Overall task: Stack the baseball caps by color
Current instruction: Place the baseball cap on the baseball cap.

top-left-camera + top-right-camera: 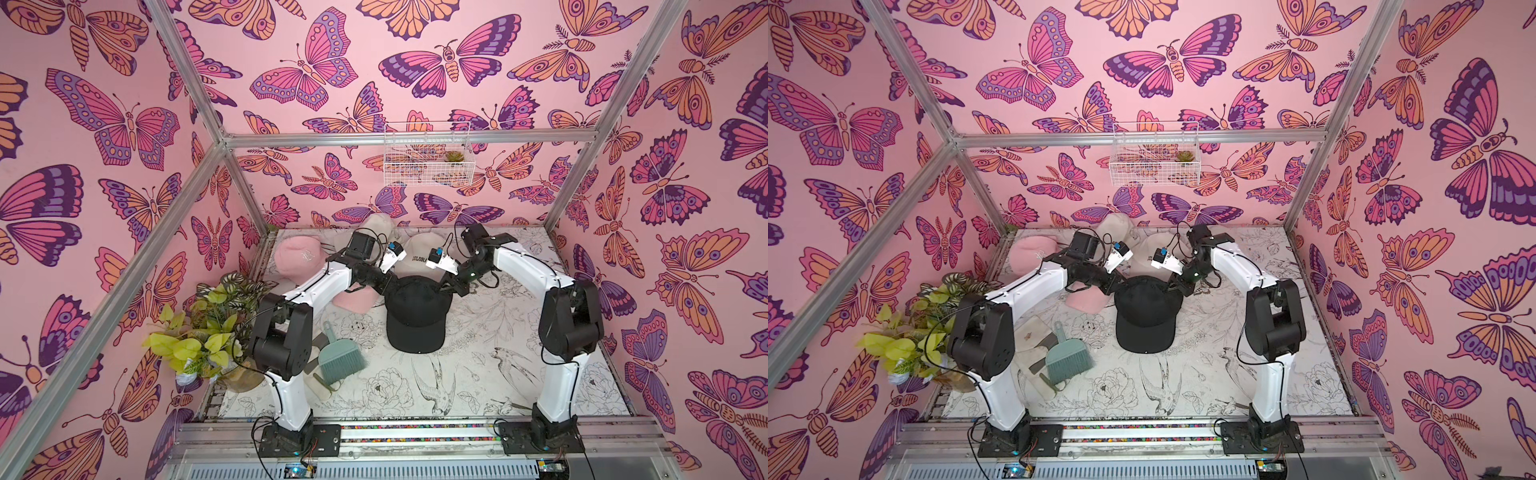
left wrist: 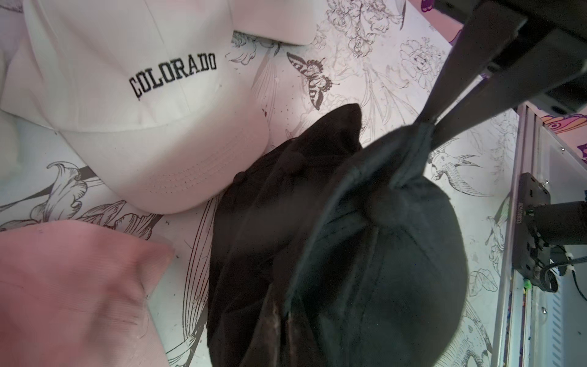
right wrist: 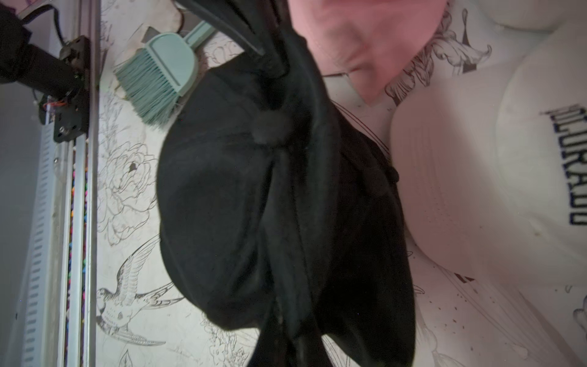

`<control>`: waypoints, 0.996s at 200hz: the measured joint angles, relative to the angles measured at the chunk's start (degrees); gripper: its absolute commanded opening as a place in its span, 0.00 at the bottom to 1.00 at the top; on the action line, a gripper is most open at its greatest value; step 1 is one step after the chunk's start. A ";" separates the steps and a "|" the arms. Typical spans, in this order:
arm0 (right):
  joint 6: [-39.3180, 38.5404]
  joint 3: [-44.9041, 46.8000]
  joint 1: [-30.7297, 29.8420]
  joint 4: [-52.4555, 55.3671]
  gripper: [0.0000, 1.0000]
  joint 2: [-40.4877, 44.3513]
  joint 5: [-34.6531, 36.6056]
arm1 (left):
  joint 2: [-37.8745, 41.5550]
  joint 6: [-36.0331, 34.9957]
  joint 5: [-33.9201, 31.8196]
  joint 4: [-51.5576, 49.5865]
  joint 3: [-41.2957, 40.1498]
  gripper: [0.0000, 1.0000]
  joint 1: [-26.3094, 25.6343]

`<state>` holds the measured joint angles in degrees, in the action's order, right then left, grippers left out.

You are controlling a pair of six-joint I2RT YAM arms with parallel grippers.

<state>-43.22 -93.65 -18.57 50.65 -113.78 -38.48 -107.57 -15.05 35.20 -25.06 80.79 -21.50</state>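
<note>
– At the middle of the table (image 1: 519,353), what are the two arms holding?
– Both are gripping one black cap (image 1: 415,320) by its back edge, with the brim pointing toward the robot's side. The left gripper (image 3: 265,52) is pinching bunched fabric with its fingers drawn narrow. The right gripper (image 2: 425,127) is doing the same at the other end of that edge.
– Is anything hiding under it?
– Yes, a second black cap (image 2: 279,178) is lying beneath. The top views are showing none of it, and I cannot tell whether the two are touching.
– What writing is showing?
– A cream cap (image 2: 127,120) is sitting just behind the black ones, reading "COLORADO" in black in the left wrist view. In a top view the right wrist camera (image 1: 440,259) is covering the end, leaving "COLORA". In the right wrist view the word is running sideways, its first letters blurring. A second cream cap (image 1: 380,224) is lying at the table's far edge, partly hidden by the left arm (image 1: 316,282).
– And the pink ones?
– A pink cap (image 1: 297,255) is resting at the far left, carrying a white monogram too small to read. A second pink cap (image 1: 353,299) is peeking out from under the left arm, mostly covered. A teal brush (image 1: 345,357) is lying near that arm's elbow.
</note>
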 measured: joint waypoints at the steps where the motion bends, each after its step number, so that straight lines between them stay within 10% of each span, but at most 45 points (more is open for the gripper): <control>1: 0.42 0.15 0.00 -0.28 0.00 -0.09 0.22 | -0.07 0.00 -0.04 0.02 0.00 0.00 0.00; 53: 11.28 5.42 0.00 -9.25 0.08 0.42 5.14 | -1.86 2.54 0.98 2.01 0.13 0.04 0.11; 96: 18.95 10.80 0.07 -14.34 0.45 6.19 11.28 | -1.86 6.29 0.92 2.56 0.15 0.65 0.11; 136: 28.83 19.39 0.07 -21.05 0.71 15.91 17.09 | 4.24 13.92 -5.46 3.30 -3.98 0.93 0.26; 199: 47.60 48.15 0.07 -41.11 0.69 34.91 19.47 | 21.88 26.75 -7.02 14.64 -25.92 0.82 1.33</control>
<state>4.38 -45.50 -18.50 9.54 -78.87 -19.00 -85.69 11.70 28.18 -10.41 54.87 -20.16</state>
